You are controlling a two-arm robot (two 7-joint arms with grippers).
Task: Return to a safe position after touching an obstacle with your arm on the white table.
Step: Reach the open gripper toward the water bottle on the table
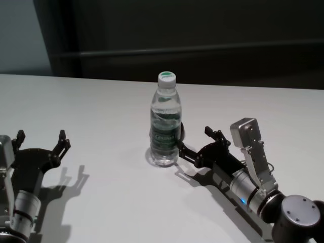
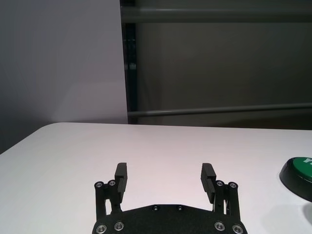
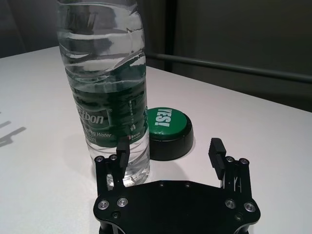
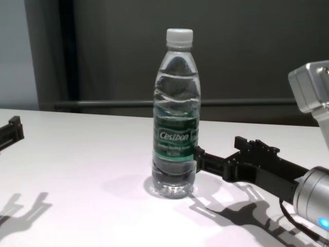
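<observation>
The obstacle, a clear water bottle (image 1: 165, 121) with a white cap and a green label, stands upright near the middle of the white table (image 1: 101, 101). My right gripper (image 1: 195, 139) lies low over the table just right of it, open. One finger (image 3: 123, 148) rests against the lower side of the bottle (image 3: 109, 97), and nothing is between the fingers. The chest view shows the same finger at the lower edge of the bottle's label. My left gripper (image 1: 41, 135) sits open and empty at the near left, far from the bottle.
A green push button (image 3: 165, 124) marked "YES!" on a black base sits just behind the bottle, ahead of the right gripper (image 3: 169, 148). It also shows at the edge of the left wrist view as the button (image 2: 302, 170). A dark wall rises beyond the table's far edge.
</observation>
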